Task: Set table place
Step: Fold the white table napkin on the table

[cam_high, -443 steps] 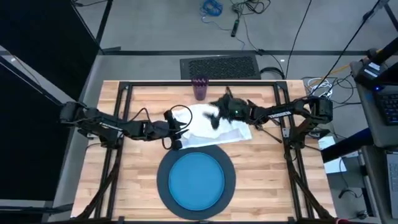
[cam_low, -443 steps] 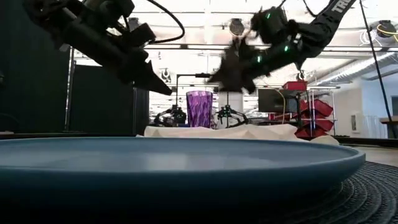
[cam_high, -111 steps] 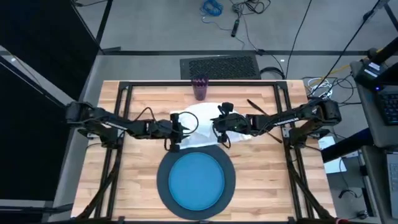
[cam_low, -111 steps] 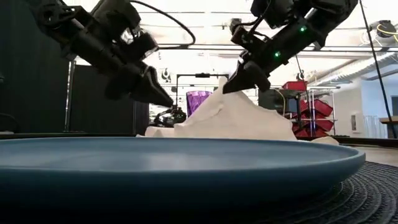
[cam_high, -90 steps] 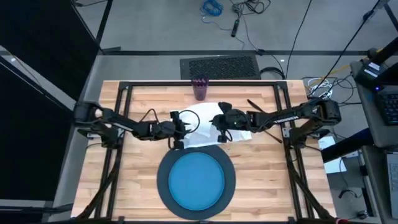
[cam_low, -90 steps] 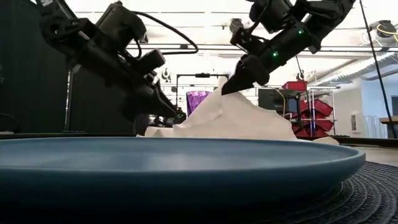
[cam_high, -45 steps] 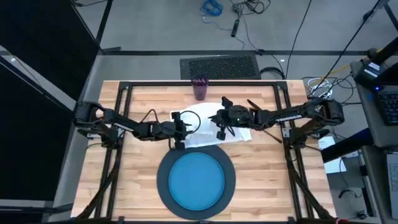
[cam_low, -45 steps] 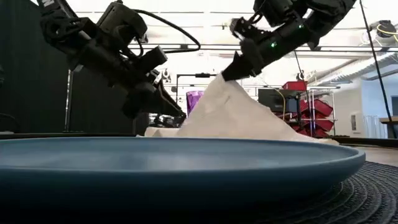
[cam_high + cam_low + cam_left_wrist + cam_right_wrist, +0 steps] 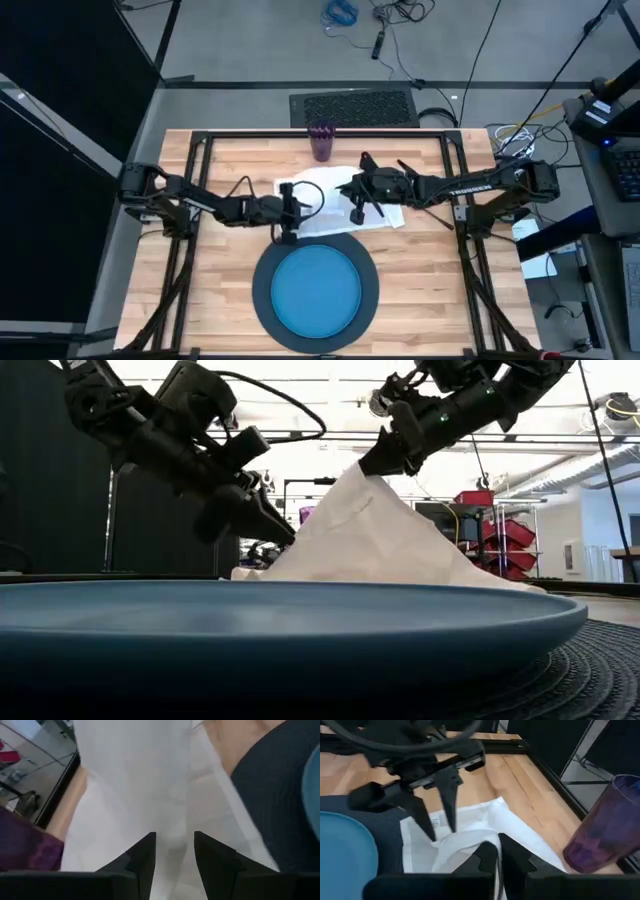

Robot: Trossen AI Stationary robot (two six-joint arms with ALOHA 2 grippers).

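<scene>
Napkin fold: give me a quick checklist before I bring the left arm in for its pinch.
1. Right gripper shut on the napkin, lifting it into a peak: ok.
2. Left gripper jaws open, tips down at the napkin's edge beside the charger: ok.
3. Cloth between the left jaws: ok in the left wrist view.
4. Blue plate clear of the napkin and both arms: ok.
5. Purple cup upright, apart from the napkin: ok.
6. Fork, knife and spoon located: not ok; dark utensils only partly visible under the right arm.
</scene>
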